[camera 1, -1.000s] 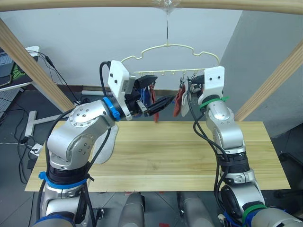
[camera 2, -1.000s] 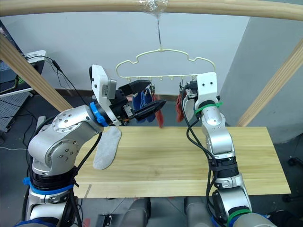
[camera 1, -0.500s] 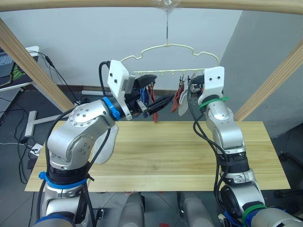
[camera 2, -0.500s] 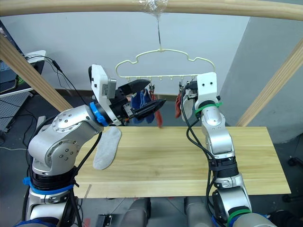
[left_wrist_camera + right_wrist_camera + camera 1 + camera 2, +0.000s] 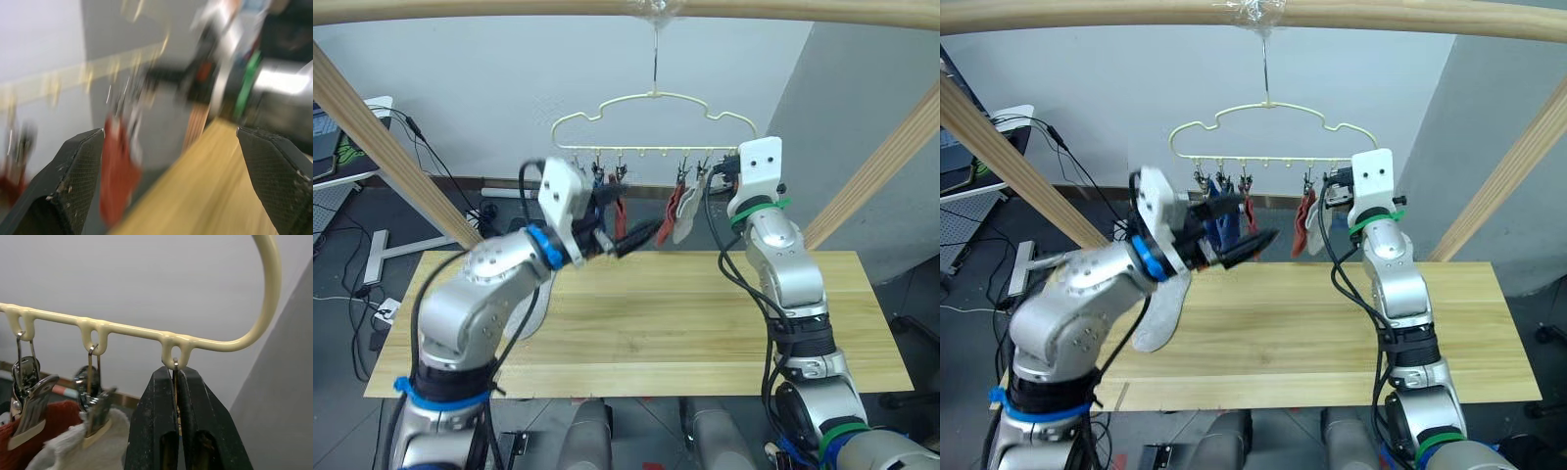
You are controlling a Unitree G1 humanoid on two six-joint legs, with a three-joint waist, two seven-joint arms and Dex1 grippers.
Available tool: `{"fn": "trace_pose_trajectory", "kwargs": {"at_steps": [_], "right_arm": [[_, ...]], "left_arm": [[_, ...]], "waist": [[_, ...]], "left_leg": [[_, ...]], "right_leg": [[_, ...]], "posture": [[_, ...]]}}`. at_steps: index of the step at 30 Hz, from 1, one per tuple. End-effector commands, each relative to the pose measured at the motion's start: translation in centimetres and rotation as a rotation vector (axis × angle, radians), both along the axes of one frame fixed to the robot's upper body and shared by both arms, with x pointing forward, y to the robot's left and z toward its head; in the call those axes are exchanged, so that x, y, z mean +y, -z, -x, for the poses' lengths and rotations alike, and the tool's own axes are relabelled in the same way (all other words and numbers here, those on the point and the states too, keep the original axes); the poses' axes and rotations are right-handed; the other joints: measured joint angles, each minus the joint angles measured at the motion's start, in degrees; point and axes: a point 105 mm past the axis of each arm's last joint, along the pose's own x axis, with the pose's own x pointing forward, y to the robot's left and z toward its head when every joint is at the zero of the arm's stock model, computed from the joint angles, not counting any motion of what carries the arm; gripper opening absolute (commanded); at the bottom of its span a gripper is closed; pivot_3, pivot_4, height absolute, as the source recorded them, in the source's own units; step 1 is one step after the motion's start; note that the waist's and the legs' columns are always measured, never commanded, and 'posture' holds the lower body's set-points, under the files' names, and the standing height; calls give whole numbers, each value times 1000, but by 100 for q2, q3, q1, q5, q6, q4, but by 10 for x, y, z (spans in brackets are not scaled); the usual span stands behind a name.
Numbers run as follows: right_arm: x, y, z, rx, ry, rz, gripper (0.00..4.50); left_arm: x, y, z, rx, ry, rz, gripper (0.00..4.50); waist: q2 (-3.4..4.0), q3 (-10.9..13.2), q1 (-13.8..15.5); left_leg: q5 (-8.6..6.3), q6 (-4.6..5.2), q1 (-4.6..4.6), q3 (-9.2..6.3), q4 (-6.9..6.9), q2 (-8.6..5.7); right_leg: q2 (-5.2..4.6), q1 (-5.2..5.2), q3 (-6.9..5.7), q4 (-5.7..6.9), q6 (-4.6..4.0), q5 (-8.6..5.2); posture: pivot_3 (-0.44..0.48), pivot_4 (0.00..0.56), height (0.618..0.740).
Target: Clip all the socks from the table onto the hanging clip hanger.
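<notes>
Pale wooden frame poles against a grey-white wall, with cables and a stand on a dark floor.

A round pale wooden crossbar (image 5: 460,6) runs along the top; slanted wooden poles descend at left (image 5: 391,147) and right (image 5: 876,171). Black cables (image 5: 426,147) trail down the wall (image 5: 489,78) to the dark floor (image 5: 342,225), near a white metal stand (image 5: 377,257).

One clip hanger (image 5: 1263,127) hangs from the overhead pole. Five socks are counted clipped to it: two blue socks (image 5: 1224,223), two rust red socks (image 5: 673,206) and one light grey sock (image 5: 687,217). One further grey sock (image 5: 1160,311) lies on the single table (image 5: 1332,333). Total socks counted: six.
</notes>
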Motion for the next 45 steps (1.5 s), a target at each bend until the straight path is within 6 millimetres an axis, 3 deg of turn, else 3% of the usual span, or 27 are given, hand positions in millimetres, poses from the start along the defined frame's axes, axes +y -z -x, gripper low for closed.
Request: {"fn": "trace_pose_trajectory", "kwargs": {"at_steps": [1, 2, 6, 9, 12, 17, 30, 41, 45], "right_arm": [[-5, -10, 4, 27, -54, -23, 19], [-5, -10, 4, 34, -58, -23, 19], [-14, -9, 10, 105, -122, -21, 19], [-22, -9, 13, 127, -116, -9, 19], [-26, -8, 14, 144, -102, -24, 19], [-27, -9, 18, 151, -87, -24, 19], [-31, -8, 25, 180, -71, -29, 19], [-44, -3, 23, 218, -31, -118, 0], [-55, -3, 18, 262, 11, -291, 0]], "left_arm": [[20, 21, -9, 8, -138, -17, 4500], [20, 23, -9, 10, -142, -16, 4500], [80, 85, -26, 100, -428, -119, 4500], [105, 100, -39, 121, -585, -103, 4500], [111, 106, -46, 134, -633, -93, 4500], [134, 133, -54, 217, -743, -126, 4500], [139, 177, -64, 406, -748, -129, 4500], [122, 181, -54, 413, -692, -92, 1338], [95, 170, -49, 351, -605, -79, 148]], "waist": [[0, 0, 2], [0, 0, 9], [1, -1, 17], [0, 0, 24], [-1, -1, 41], [-1, -2, 22], [-3, -5, 12], [-3, -16, 20], [-3, -16, 18]], "left_leg": [[0, 1, 0, 0, 2, 0], [1, 1, 0, -1, 3, 0], [2, 4, 3, -1, 5, 0], [2, 4, 7, 0, 3, 0], [2, 4, 0, -5, 5, 0], [3, 3, 2, -5, 7, -2], [3, 3, 3, -7, 7, -4], [3, 3, 40, -7, 7, -5], [3, 3, 54, -6, 7, -5]], "right_leg": [[0, 1, 0, 1, 0, 0], [0, 2, -1, 1, -2, 2], [0, 6, -1, -1, -3, 3], [0, 7, -2, -1, -4, 3], [-1, 8, -6, -3, -2, 4], [-2, 10, -5, -2, 2, 7], [-3, 13, -8, -1, 3, 8], [-7, 55, -9, -6, 4, 7], [-7, 74, -8, -11, 26, -4]], "posture": [[70, 271, 740], [70, 271, 740], [43, 271, 740], [36, 269, 740], [36, 269, 740], [20, 265, 740], [-5, 244, 740], [2, 238, 740], [6, 248, 740]]}}
